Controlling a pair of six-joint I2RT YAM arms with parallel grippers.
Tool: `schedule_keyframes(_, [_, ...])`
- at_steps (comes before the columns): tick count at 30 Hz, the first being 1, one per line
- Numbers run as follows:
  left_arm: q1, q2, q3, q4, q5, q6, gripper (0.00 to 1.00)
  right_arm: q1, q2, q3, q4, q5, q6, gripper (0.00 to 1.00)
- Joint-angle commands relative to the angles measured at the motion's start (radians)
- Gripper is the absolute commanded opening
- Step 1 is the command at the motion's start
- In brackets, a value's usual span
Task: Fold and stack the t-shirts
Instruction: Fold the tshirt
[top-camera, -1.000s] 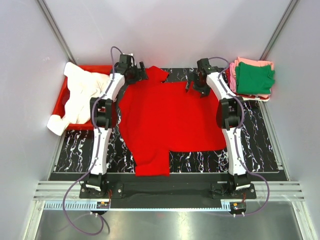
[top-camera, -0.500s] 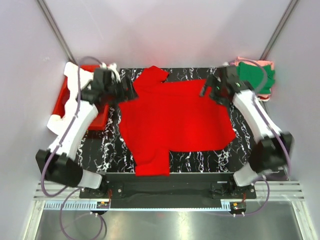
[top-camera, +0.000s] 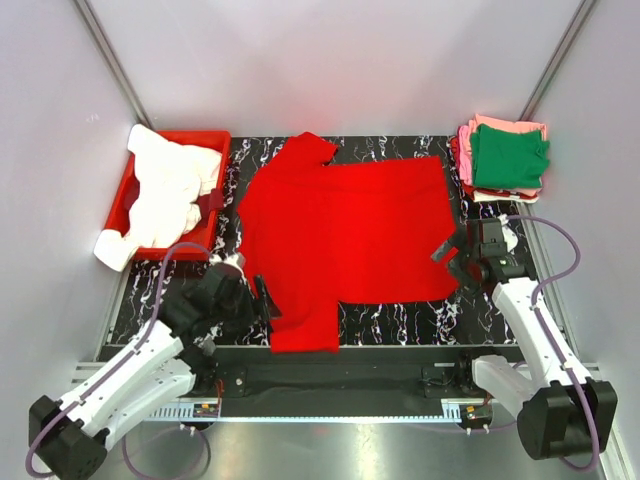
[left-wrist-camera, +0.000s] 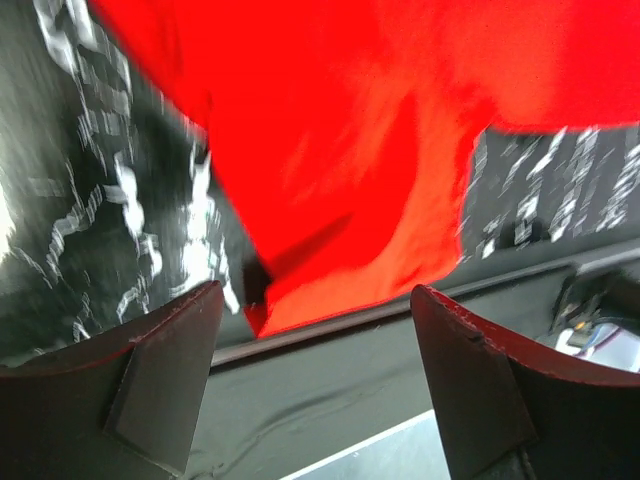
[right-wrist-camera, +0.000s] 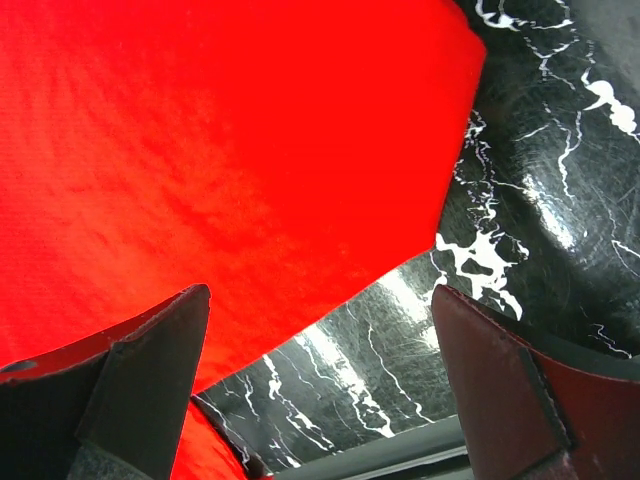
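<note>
Nearest, the left gripper (top-camera: 262, 298) sits low at the front-left of the table (top-camera: 400, 322), just beside the near sleeve of the red shirt (top-camera: 340, 225). The right gripper (top-camera: 452, 250) is farther in on the right side, at the shirt's near right corner. Only the overhead view gives the layout: the red shirt is spread flat across the middle of the black marbled table, one sleeve toward the front edge, the other toward the back. The left wrist view, blurred, adds what overhead cannot: both fingers (left-wrist-camera: 165, 370) stand wide apart with only air between them, and the sleeve hem and table edge show past the gap. Nothing is held, and I can make out no contact with the cloth. The right wrist view is sharper: jaws fully spread, empty, looking down on the shirt's corner and the bare marble beside it; whether it brushes the cloth I cannot tell. Farther back, overhead only: a red bin (top-camera: 122, 200) at far left, with a white shirt (top-camera: 165, 185) heaped in it and spilling over its near rim. In the far right corner is a folded stack, green shirt (top-camera: 508, 158) on top, the edges of a pink shirt (top-camera: 500, 124) showing under it.
</note>
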Motion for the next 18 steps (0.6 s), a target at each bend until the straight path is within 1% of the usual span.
schedule_keyframes(1, [-0.085,-0.052,-0.121,0.075,-0.067,-0.192,0.81,-0.018,-0.018,0.011,0.020,0.040,0.040,1.00])
schedule_keyframes(2, [-0.121,-0.055,-0.138,0.082,-0.075,-0.210,0.81,-0.025,-0.023,0.007,0.020,0.043,0.045,1.00])
schedule_keyframes(5, [-0.167,-0.029,-0.198,0.141,-0.090,-0.236,0.82,-0.044,-0.040,-0.003,0.018,0.040,0.045,1.00])
schedule_keyframes(11, [-0.211,0.089,-0.241,0.263,-0.094,-0.236,0.81,-0.095,-0.049,-0.007,0.007,0.032,-0.001,1.00])
schedule_keyframes(12, [-0.215,0.098,-0.243,0.274,-0.092,-0.239,0.79,-0.123,-0.055,-0.009,0.006,0.032,-0.006,1.00])
schedule_keyframes(15, [-0.233,0.112,-0.246,0.299,-0.086,-0.246,0.65,-0.149,-0.066,-0.029,0.006,0.033,-0.006,1.00])
schedule_keyframes(16, [-0.242,0.103,-0.247,0.305,-0.086,-0.248,0.51,-0.164,-0.066,-0.047,0.007,0.032,-0.003,1.00])
schedule_keyframes(18, [-0.245,0.091,-0.244,0.299,-0.087,-0.248,0.36,-0.181,-0.068,-0.072,0.016,0.024,0.014,0.98])
